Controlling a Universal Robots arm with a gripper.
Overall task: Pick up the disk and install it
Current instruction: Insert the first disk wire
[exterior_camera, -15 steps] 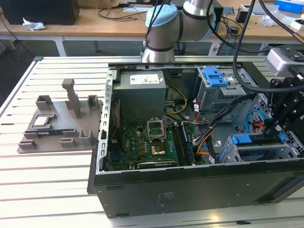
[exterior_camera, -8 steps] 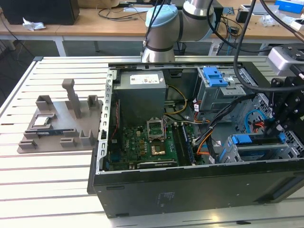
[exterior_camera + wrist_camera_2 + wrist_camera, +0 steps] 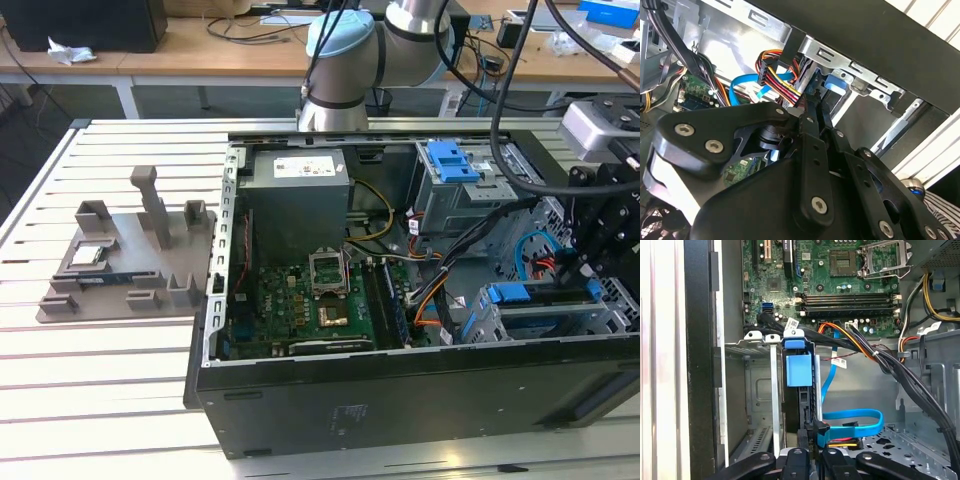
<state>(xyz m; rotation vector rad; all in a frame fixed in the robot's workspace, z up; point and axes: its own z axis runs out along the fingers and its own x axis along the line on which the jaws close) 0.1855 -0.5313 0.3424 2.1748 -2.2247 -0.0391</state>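
The disk (image 3: pixel 798 371) stands on edge in a slot of the metal drive cage (image 3: pixel 756 390) inside the open computer case. Its blue frame and dark side face me in the first wrist view. In the exterior view the disk (image 3: pixel 520 296) lies in the cage at the case's near right corner. My gripper (image 3: pixel 807 426) sits just behind the disk's end, fingers (image 3: pixel 812 117) drawn together and pointing at the blue frame (image 3: pixel 833 83). In the exterior view the gripper (image 3: pixel 580 262) hangs over the cage on the right.
Blue data cable (image 3: pixel 852 421) and orange-yellow power wires (image 3: pixel 782 77) crowd the cage. The motherboard (image 3: pixel 300 305) and power supply (image 3: pixel 298 200) fill the case's left. A blue caddy (image 3: pixel 450 160) sits at the back. A grey fixture (image 3: pixel 130 260) with a small chip (image 3: pixel 88 255) lies at the exterior view's left.
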